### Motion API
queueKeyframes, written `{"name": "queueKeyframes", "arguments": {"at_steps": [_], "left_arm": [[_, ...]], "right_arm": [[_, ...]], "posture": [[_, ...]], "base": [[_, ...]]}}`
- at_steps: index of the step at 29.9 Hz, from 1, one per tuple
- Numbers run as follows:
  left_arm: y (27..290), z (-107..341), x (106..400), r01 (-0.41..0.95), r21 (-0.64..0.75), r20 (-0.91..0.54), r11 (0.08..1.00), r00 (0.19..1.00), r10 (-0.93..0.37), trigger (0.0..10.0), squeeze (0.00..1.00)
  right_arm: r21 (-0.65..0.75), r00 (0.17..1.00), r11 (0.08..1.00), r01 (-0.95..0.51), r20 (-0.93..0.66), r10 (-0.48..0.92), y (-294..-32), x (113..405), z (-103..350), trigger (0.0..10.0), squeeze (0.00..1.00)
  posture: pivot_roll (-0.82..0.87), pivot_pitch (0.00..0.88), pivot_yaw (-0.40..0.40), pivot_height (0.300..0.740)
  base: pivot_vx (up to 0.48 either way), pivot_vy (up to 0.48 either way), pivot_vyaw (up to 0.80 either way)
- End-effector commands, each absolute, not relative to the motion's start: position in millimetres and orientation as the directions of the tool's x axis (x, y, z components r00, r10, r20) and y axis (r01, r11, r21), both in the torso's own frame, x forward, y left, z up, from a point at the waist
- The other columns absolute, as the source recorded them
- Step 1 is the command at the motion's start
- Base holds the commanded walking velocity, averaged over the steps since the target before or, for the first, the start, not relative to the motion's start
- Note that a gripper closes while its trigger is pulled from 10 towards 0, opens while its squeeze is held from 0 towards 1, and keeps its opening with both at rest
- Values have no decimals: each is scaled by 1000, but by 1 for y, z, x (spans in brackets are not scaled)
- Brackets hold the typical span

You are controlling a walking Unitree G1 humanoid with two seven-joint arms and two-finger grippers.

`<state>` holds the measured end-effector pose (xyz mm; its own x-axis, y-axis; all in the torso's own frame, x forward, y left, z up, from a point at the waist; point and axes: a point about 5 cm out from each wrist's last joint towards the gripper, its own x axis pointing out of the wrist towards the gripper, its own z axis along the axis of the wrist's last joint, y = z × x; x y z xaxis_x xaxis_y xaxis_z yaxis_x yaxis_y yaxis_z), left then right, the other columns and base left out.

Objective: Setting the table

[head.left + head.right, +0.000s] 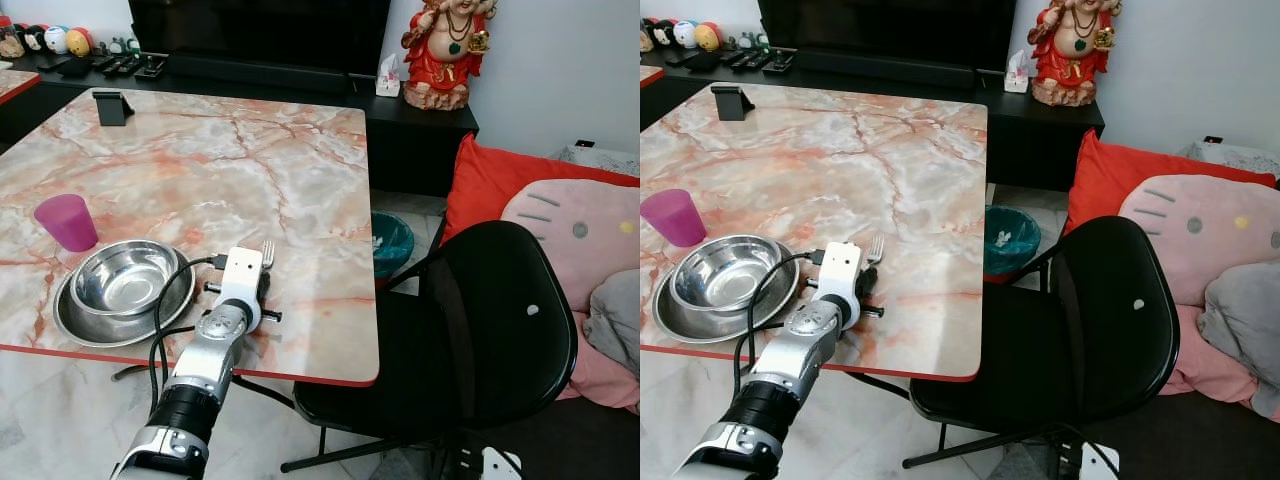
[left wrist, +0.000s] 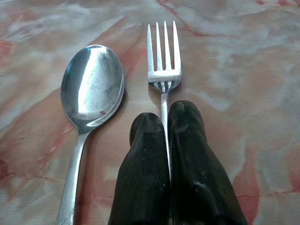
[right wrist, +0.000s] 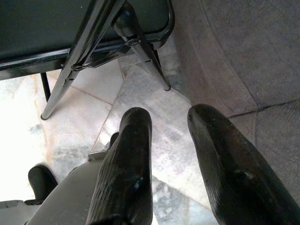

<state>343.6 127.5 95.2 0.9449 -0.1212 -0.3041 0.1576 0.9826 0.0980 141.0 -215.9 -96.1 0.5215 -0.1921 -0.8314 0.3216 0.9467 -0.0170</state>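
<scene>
A steel fork (image 2: 163, 61) lies on the marble table (image 1: 230, 160), its tines peeking past my left wrist (image 1: 267, 250). My left gripper (image 2: 166, 123) is shut on the fork's handle, low on the tabletop. A steel spoon (image 2: 91, 91) lies right beside the fork, parallel to it. A steel bowl (image 1: 125, 276) sits in a steel plate (image 1: 75, 322) left of the gripper, with a purple cup (image 1: 67, 221) behind them. My right gripper (image 3: 171, 129) hangs open over the floor beside the chair.
A black folding chair (image 1: 470, 340) stands at the table's right side. Pink and red cushions (image 1: 570, 225) lie beyond it. A teal bin (image 1: 390, 240) sits on the floor past the table's edge. A black phone stand (image 1: 112, 106) is at the table's far end.
</scene>
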Motion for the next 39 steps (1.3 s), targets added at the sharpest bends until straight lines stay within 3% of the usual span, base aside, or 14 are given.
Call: {"name": "queueKeyframes", "arguments": {"at_steps": [1,10,12,37,38,39], "left_arm": [[126,98,346,159,113,-295,981,948,-119,10000,0],[127,98,347,154,116,-293,981,949,-114,10000,0],[127,98,347,154,115,-294,981,949,-115,10000,122],[125,98,347,161,111,-290,981,949,-123,10000,133],[125,98,347,161,111,-290,981,949,-123,10000,306],[125,98,347,161,111,-291,981,949,-123,10000,576]], "right_arm": [[-23,521,943,333,-829,-204,-219,141,-96,10000,0],[-22,522,943,332,-828,-203,-219,141,-95,10000,0],[-22,522,943,332,-828,-203,-219,141,-95,10000,0],[-21,522,943,332,-829,-202,-219,141,-96,10000,0],[-21,522,943,332,-829,-203,-219,141,-96,10000,0],[-21,522,943,332,-829,-203,-219,140,-96,10000,0]], "posture": [[96,0,-78,740],[96,0,-78,740],[96,0,-78,740],[95,0,-77,740],[94,0,-77,740],[94,0,-77,740]], "base": [[0,0,0],[0,0,0],[0,0,0],[0,0,0],[0,0,0],[0,0,0]]}}
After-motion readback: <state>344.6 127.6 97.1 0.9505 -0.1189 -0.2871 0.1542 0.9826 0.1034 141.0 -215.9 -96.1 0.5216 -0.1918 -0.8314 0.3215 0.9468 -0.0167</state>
